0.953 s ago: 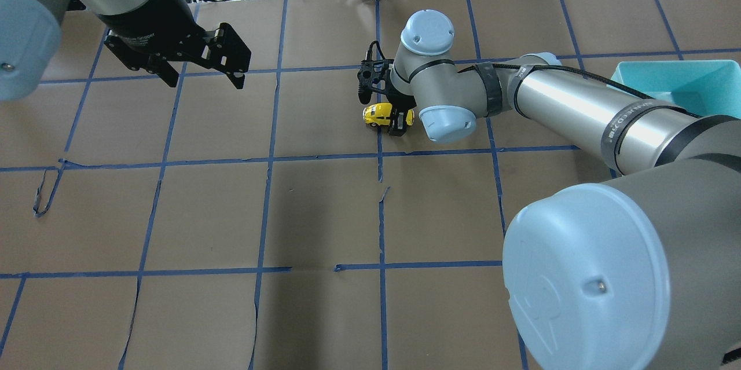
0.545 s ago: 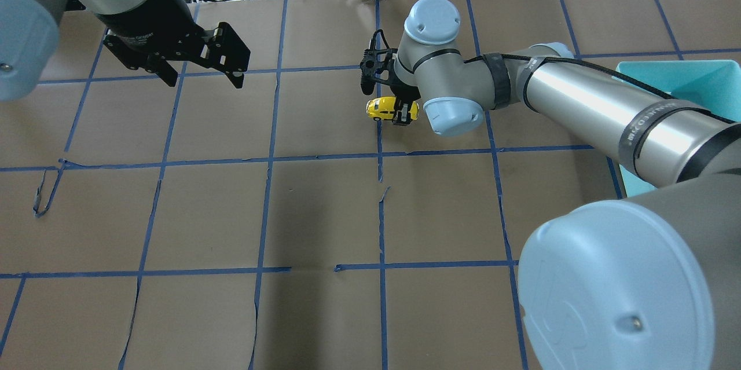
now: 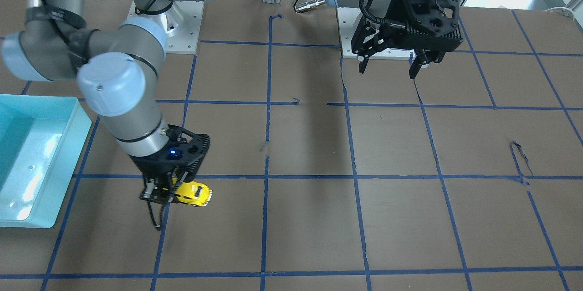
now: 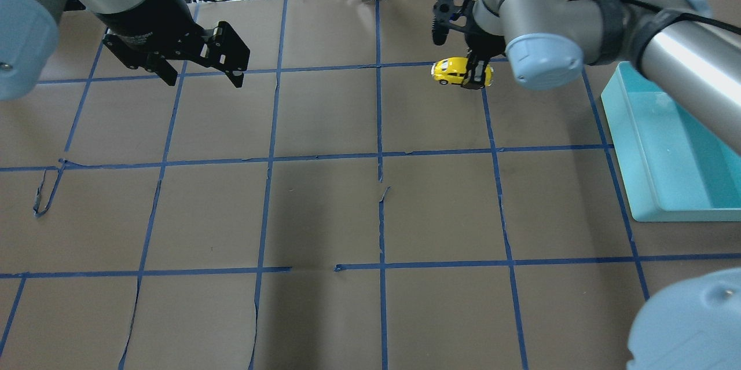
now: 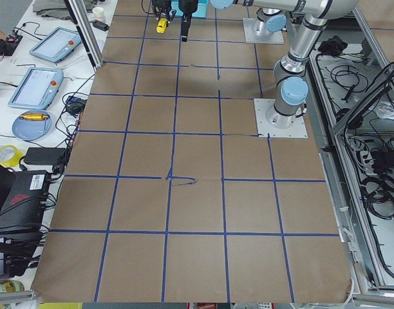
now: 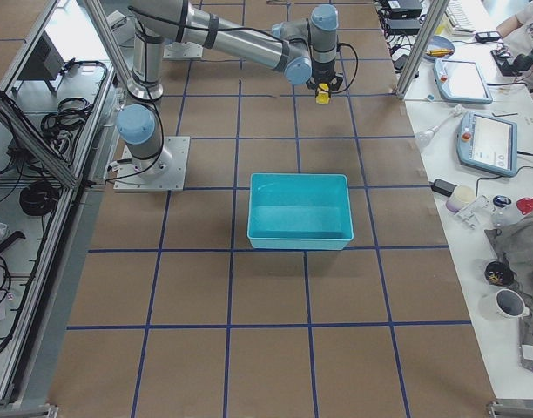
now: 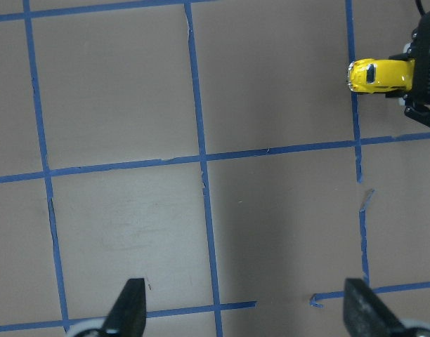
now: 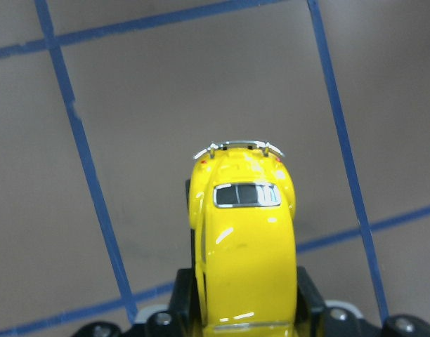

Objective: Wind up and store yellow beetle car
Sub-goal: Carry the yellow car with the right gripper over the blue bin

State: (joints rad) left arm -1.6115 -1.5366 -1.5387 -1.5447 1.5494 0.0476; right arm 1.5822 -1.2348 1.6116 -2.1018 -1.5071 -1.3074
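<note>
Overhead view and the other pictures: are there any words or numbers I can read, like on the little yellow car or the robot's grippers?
No text here can be read.
Left gripper: faint pale print on the black body above it, too blurred to read.
Yellow beetle car: no words or numbers show.
Right gripper: a blue light above it, no writing shows.
Control tablet on the side desk: screen too small to read.

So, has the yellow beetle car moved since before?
Yes. In the overhead view the yellow beetle car, held by the right gripper, went from the central tape line rightwards and farther away, toward the teal bin.
</note>
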